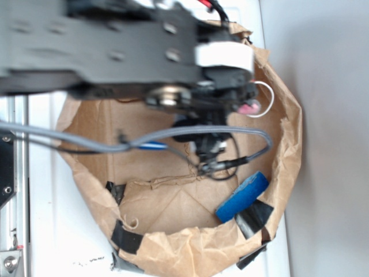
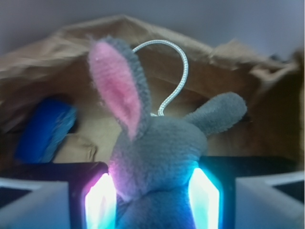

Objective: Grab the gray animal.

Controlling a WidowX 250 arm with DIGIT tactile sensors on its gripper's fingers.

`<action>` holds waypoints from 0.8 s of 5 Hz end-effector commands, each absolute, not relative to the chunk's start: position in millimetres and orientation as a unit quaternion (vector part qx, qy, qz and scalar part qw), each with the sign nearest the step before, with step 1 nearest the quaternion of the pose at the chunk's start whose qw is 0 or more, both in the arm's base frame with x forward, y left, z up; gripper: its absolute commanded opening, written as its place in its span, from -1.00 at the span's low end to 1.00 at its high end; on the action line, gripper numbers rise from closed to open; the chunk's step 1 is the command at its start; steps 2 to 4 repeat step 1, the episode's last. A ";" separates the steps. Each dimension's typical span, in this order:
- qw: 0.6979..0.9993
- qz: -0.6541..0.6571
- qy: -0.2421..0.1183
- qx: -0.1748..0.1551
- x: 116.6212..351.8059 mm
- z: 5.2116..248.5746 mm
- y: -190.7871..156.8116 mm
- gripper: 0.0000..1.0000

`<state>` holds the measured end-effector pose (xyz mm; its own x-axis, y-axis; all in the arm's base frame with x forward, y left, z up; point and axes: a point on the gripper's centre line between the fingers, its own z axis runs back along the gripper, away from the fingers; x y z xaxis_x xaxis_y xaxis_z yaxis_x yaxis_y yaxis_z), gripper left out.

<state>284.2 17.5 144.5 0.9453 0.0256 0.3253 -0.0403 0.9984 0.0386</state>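
Exterior view: the arm hides most of the gray animal (image 1: pixel 249 107); only a pink patch and its white loop (image 1: pixel 266 99) show near the far rim of the brown paper bag (image 1: pixel 190 245). A blue foam block (image 1: pixel 242 197) leans inside the bag.

Wrist view: the gray animal (image 2: pixel 159 157) stands lengthwise away from the camera, pink-lined ear (image 2: pixel 116 81) upward, pinched between the glowing fingers (image 2: pixel 204 195) of the gripper (image 2: pixel 152 200), narrowly parted around its body
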 end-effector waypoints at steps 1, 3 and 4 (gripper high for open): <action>0.972 -0.043 -0.201 0.109 264.1 166.7 16.7 -0.35; 0.972 -0.043 -0.201 0.109 264.1 166.7 16.7 -0.35; 0.972 -0.043 -0.201 0.109 264.1 166.7 16.7 -0.35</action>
